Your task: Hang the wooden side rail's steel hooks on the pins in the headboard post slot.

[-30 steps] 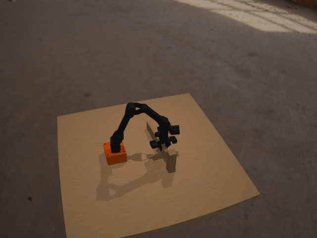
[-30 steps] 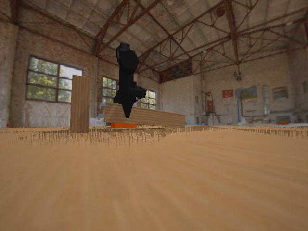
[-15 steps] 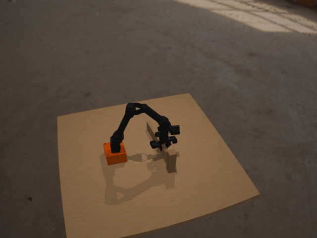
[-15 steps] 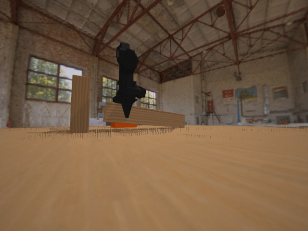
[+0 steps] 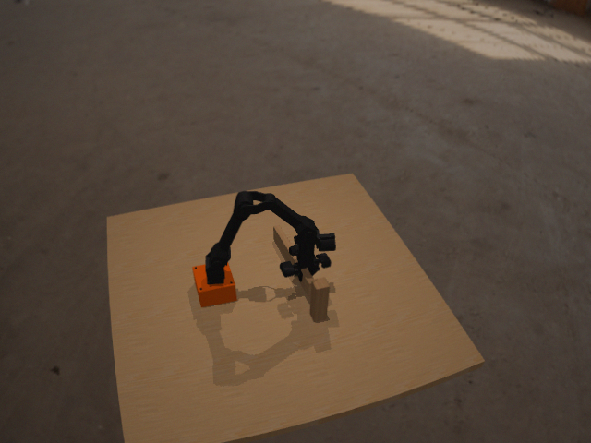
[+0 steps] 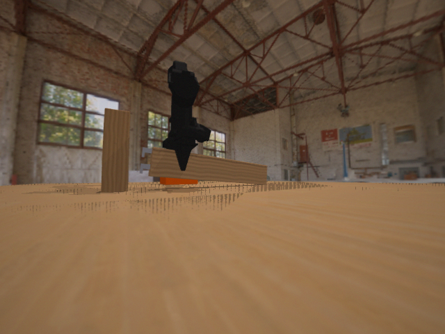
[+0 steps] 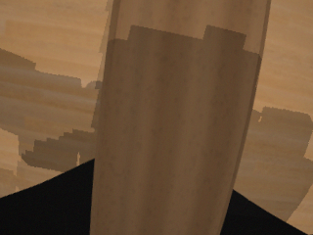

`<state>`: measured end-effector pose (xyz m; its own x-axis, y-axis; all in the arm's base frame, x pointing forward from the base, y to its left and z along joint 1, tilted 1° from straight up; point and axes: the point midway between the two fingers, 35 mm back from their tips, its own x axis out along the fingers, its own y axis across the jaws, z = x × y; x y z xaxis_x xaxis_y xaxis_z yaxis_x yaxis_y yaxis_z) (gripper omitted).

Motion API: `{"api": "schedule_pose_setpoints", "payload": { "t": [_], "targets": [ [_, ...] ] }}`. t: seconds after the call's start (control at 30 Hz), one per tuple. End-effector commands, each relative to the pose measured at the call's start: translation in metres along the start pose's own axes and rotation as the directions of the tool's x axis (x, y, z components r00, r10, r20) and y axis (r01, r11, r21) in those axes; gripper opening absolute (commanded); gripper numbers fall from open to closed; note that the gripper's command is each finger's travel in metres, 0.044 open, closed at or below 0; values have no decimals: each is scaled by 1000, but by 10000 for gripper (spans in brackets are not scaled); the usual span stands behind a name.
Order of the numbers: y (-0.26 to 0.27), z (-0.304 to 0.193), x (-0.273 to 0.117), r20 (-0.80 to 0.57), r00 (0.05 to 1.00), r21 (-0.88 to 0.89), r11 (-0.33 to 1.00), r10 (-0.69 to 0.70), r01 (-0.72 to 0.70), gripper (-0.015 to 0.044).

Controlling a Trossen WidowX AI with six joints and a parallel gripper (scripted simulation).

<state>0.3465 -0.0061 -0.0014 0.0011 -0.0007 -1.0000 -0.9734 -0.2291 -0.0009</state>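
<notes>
The wooden rail [image 5: 282, 239] [image 6: 229, 170] [image 7: 176, 122] slopes gently, its hook end raised and its far end at the table. My gripper [image 5: 307, 276] [image 6: 183, 168] [image 7: 150, 168] is shut on the rail near the hook end, one finger on each side. Two grey steel hooks, the upper hook [image 6: 145, 151] and the lower hook [image 6: 144, 167], stick out towards the post. The headboard post [image 5: 319, 303] [image 6: 115, 151] stands upright. In the exterior view a gap shows between the hooks and the post. The slot and its pins are hidden.
The orange arm base [image 5: 218, 294] [image 6: 178, 180] stands on the wooden table top [image 5: 190, 401] [image 6: 215, 259], to the left of the rail in the top view. The post top rises above the rail's raised end. The arm arches over from the base to the rail.
</notes>
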Motion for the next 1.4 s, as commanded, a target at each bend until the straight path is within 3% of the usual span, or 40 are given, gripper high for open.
{"api": "schedule_pose_setpoints", "payload": {
  "t": [0.0, 1.37],
  "targets": [
    [-3, -2, -2, -4, 1000, -1, 1000, -13, 13, 0],
    [-1, -6, -3, -4, 1000, -1, 1000, -13, 13, 0]
  ]
}}
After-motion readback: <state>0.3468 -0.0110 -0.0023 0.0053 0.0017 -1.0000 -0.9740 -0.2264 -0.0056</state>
